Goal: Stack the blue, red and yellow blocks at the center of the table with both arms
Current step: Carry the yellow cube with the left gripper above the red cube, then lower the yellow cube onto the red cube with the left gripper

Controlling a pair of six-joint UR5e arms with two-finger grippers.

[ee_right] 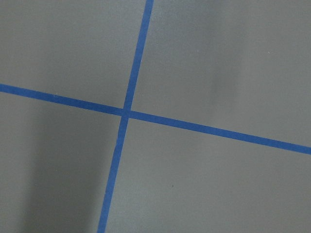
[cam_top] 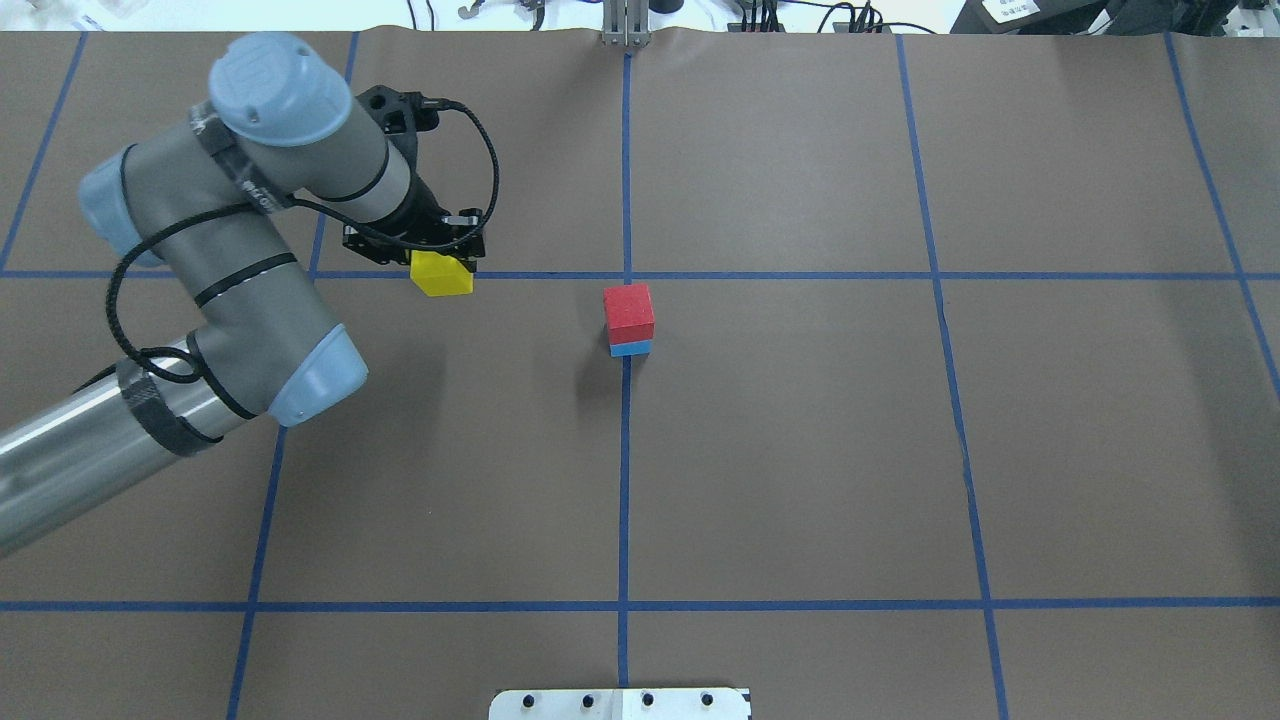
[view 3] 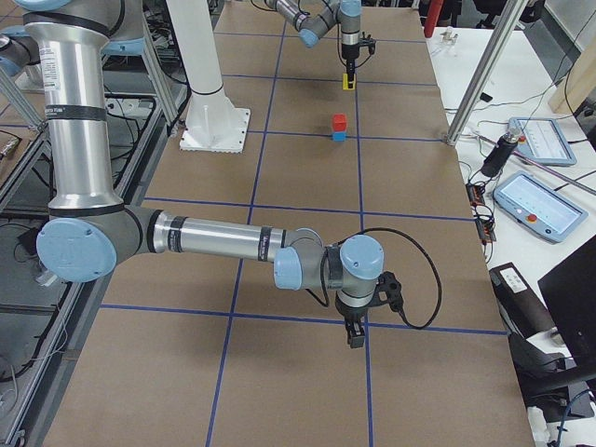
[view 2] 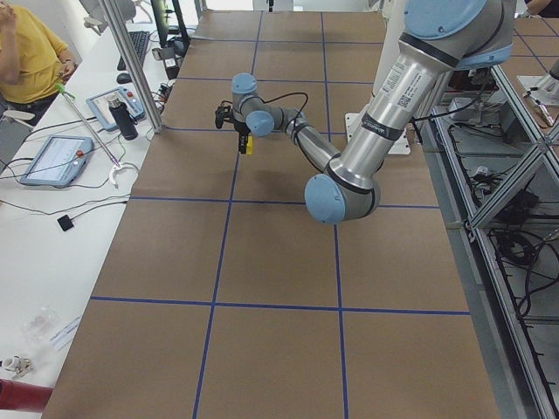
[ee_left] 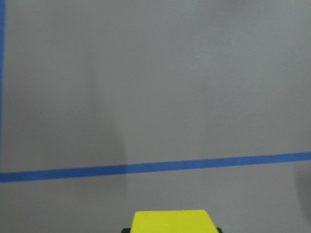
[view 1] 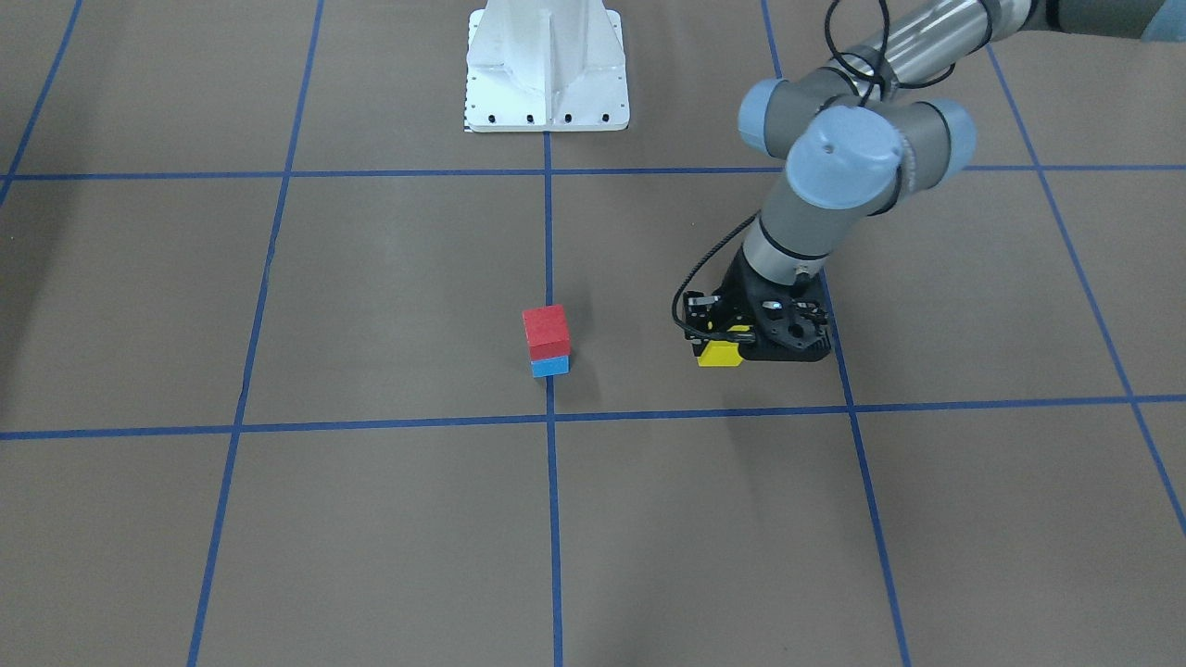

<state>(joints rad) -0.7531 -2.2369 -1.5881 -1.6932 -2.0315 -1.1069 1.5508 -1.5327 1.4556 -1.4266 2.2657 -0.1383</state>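
Observation:
A red block point(view 1: 545, 332) sits on top of a blue block point(view 1: 549, 367) at the table's centre, on the blue tape line; the pair also shows in the overhead view point(cam_top: 629, 312). My left gripper point(view 1: 732, 347) is shut on the yellow block point(view 1: 719, 355), low over the table and well to the robot's left of the stack. The yellow block also shows in the overhead view point(cam_top: 442, 273) and at the bottom edge of the left wrist view point(ee_left: 170, 221). My right gripper point(view 3: 354, 340) shows only in the exterior right view, far from the stack; I cannot tell whether it is open or shut.
The white robot base point(view 1: 547, 74) stands at the table's robot-side edge. Blue tape lines divide the brown table point(cam_top: 800, 450) into squares. Tablets and tools lie on the side bench point(view 3: 531, 200) beyond the table.

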